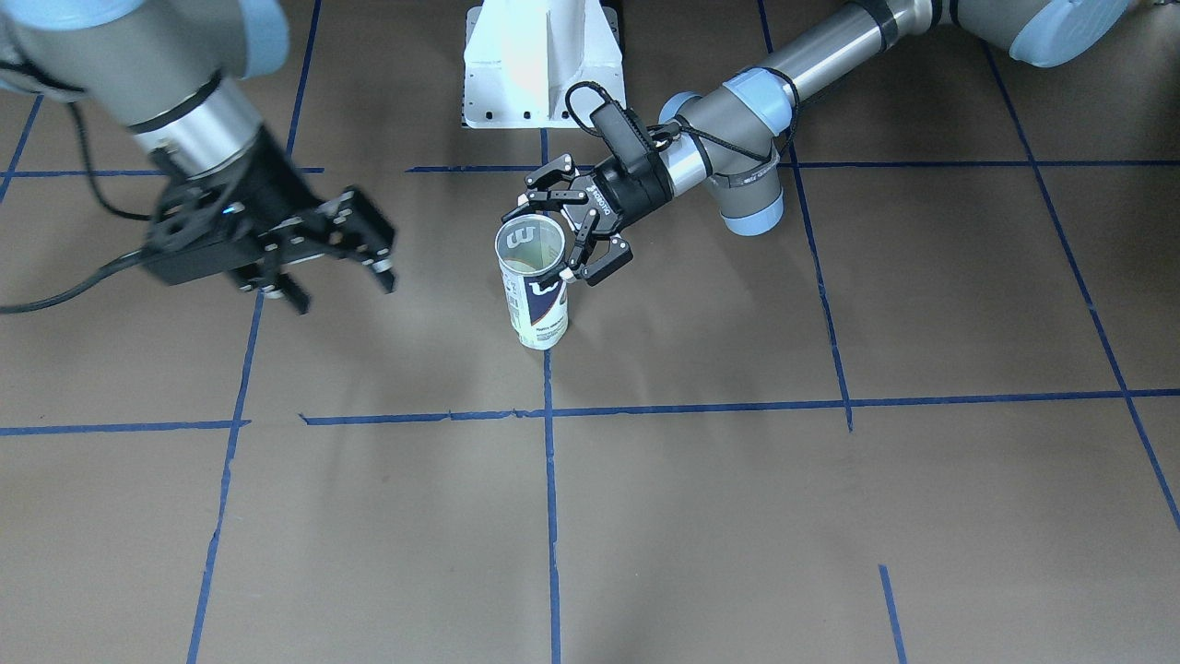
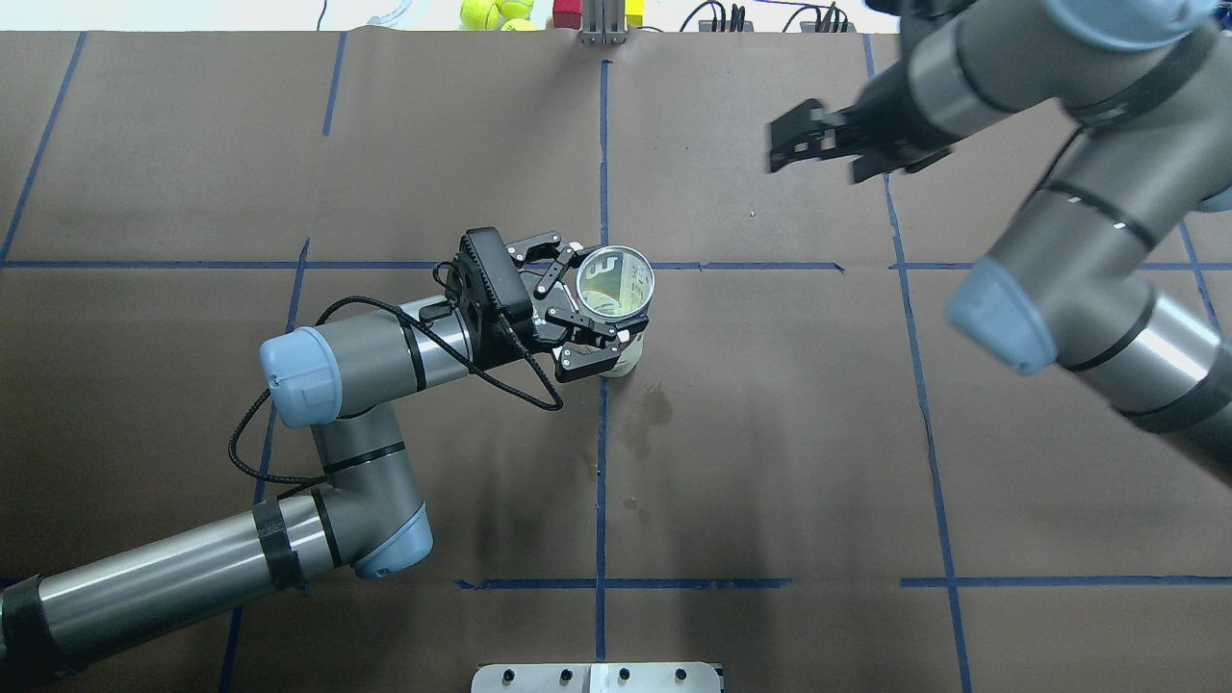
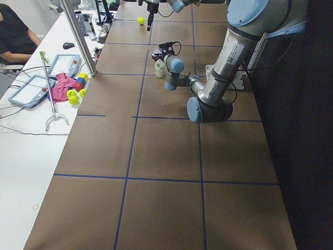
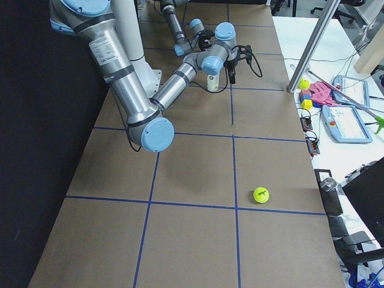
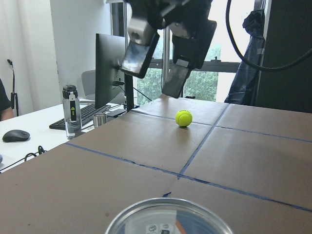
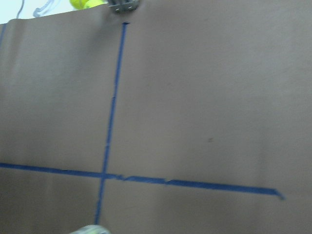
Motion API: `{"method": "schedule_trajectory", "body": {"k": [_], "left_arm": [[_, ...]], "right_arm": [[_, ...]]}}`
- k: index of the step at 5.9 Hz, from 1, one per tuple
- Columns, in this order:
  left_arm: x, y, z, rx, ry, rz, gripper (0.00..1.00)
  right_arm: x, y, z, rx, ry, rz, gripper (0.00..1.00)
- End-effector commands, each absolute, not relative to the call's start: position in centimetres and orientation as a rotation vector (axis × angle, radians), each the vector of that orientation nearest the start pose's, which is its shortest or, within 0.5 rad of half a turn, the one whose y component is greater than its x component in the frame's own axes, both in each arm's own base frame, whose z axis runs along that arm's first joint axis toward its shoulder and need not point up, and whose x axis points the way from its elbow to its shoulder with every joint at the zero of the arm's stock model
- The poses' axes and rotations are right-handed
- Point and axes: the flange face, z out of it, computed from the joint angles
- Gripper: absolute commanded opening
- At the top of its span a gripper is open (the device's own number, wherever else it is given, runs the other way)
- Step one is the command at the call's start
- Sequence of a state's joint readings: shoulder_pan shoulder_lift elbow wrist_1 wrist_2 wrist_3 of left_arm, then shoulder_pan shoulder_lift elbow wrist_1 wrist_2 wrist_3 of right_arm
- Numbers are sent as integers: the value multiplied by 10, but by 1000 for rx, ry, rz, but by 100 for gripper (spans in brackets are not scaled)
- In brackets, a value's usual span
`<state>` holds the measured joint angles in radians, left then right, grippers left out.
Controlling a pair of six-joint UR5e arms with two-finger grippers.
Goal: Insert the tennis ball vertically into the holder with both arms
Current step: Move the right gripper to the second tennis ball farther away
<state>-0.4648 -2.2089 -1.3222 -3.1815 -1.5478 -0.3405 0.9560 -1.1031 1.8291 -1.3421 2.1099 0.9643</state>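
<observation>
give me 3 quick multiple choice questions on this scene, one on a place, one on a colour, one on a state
1. Where is the tennis ball relative to the holder?
A inside it
B on the table, well away from it
C balanced on its rim

2. What colour are the tape lines on the table?
A red
B blue
C white

3. The right gripper is:
A shut on the ball
B shut on the holder
C open, with nothing between its fingers

Answers:
1 B, the exterior right view shows the ball lying alone on the table, far from the holder.
2 B, blue lines grid the brown surface.
3 C, the front-facing view shows its fingers spread over bare table.
</observation>
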Motion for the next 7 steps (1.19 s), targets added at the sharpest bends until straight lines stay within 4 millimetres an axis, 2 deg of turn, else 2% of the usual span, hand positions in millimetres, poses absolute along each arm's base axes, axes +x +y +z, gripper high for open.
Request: {"method": "schedule_trajectory", "body": {"k": [1, 2, 3, 4, 5, 7], "left_arm": [[533, -419, 222, 1534, 1334, 465, 90], [533, -419, 221, 1534, 1336, 463, 90], [533, -419, 222, 1534, 1336, 463, 90], [533, -419, 222, 1535, 1335, 464, 90], [533, -419, 222, 1535, 1335, 464, 90], [533, -419, 223, 1534, 1334, 465, 90]], "right_arm": [[-212, -620, 371, 307, -809, 22, 99], [-167, -653, 429, 281, -738, 66, 98], [-132, -679, 504, 296, -683, 116, 98], [-120, -682, 580, 324, -672, 130, 98], [-116, -679, 616, 318, -633, 137, 98], [-105, -653, 660, 296, -575, 75, 98]]}}
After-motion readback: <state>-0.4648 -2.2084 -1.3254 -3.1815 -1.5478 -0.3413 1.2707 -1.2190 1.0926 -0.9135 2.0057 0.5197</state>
